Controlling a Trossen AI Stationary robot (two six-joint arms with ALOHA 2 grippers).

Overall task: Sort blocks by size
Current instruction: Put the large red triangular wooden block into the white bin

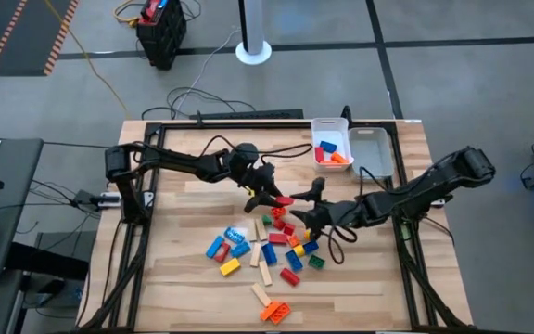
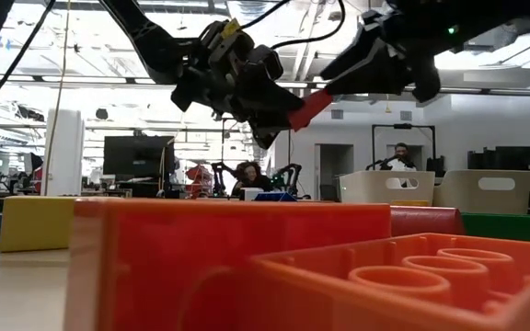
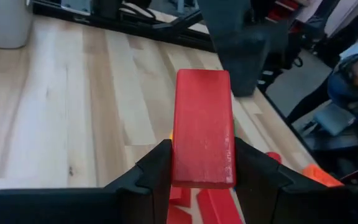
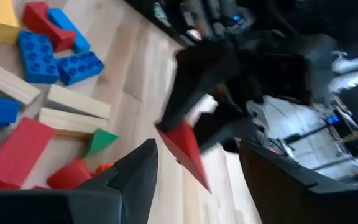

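Mid-handover, by the look: left gripper (image 3: 202, 180) clamps a red block (image 3: 202, 127) aloft; right gripper (image 4: 197, 168) (jaws apart) must close onto it.

The big orange block (image 2: 403, 276) up close hides most of the table in the low view. The right wrist view is blurry. The far white tray holds blue, red and orange blocks.
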